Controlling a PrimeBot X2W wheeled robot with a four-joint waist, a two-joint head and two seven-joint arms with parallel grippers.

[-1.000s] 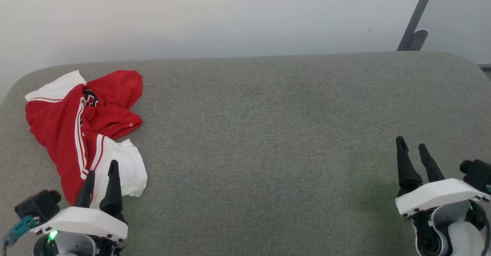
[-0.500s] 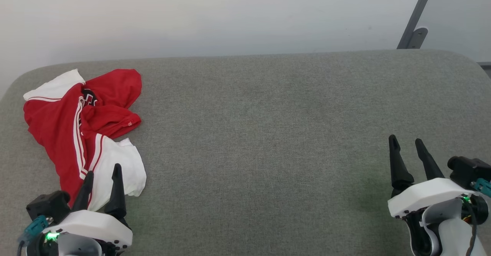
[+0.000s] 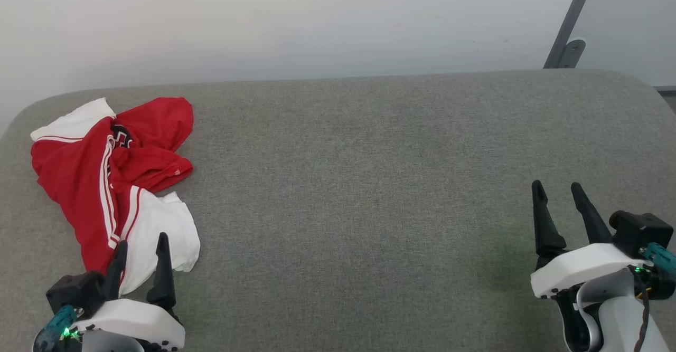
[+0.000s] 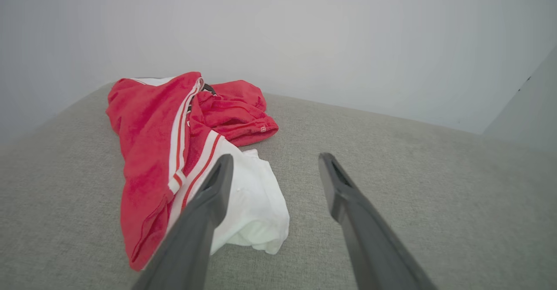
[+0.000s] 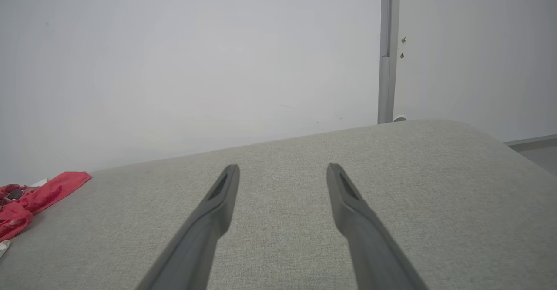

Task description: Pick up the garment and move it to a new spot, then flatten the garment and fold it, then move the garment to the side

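From where I stood, nothing of the job looked done. The garment [image 3: 105,172] lay crumpled in a heap at the left end of the grey padded surface [image 3: 369,193], its red body bunched, one white sleeve spilling toward the robot and a scrap of black lettering showing in the folds. It had not been lifted, so by my reckoning the carry to a new spot, the flattening, the folding and the move aside were all left to do. The left gripper [image 3: 142,239] hung at the heap's near edge, its two dark fingers spread wide and empty, with the tips by the white sleeve. I couldn't tell whether they touched the cloth. The right gripper [image 3: 556,184] sat well apart on the right side, its fingers likewise spread over bare surface.
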